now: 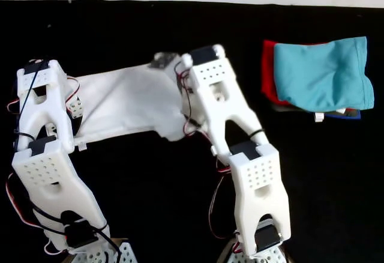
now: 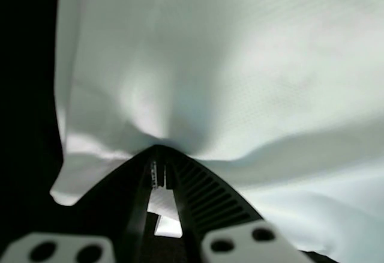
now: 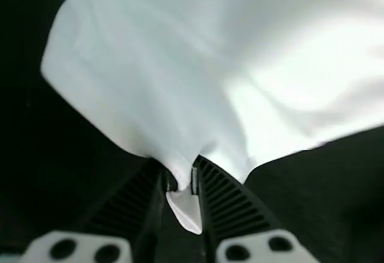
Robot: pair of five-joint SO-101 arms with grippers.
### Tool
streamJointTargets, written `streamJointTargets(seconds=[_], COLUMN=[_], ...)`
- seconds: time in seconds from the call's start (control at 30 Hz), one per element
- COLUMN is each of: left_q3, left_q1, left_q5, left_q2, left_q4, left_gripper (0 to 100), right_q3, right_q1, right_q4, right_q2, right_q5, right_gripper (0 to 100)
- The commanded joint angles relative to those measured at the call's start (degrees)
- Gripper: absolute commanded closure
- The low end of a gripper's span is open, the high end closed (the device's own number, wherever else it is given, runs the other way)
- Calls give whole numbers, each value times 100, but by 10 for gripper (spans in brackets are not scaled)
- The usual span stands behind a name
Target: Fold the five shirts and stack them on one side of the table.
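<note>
I am folding the white shirt, holding it stretched over the tabletop apart from the folded stack, left claw and right claw each clamped on 1 edge, and I am judging the left must stay still while the right swings its end over.

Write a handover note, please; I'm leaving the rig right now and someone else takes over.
Left gripper: shut on one end of the white shirt.
Right gripper: shut on its other end.
White shirt: stretched between the two grippers, mid-table, partly folded.
Done: stack at the far right, with the teal shirt on top and the red shirt and a blue edge beneath. The exact count is unclear.
Left: finish folding the white shirt and add it to the stack.
</note>
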Motion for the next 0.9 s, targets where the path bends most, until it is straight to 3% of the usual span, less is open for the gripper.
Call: streamJointTargets(seconds=[0.0, 0.13, 0.4, 0.57, 0.7, 0.87], left_q3=[-22, -22, -22, -22, -22, -22], left_q1=[57, 57, 57, 66, 66, 66], left_q5=[26, 26, 26, 26, 26, 26], left_q2=[66, 66, 66, 66, 66, 66], left_q4=[-97, -97, -97, -97, -88, -88], left_gripper=[970, 970, 970, 970, 970, 970], right_q3=[-629, -664, -611, -664, -725, -1367], right_q1=[127, 180, 303, 295, 347, 593], right_q4=[-198, -1015, -2677, -2738, -2853, -2897], right_q2=[-31, -31, 4, 453, 558, 593], right_q5=[70, -18, -941, -1055, -1521, -2743], right_gripper=[993, 993, 979, 803, 797, 797])
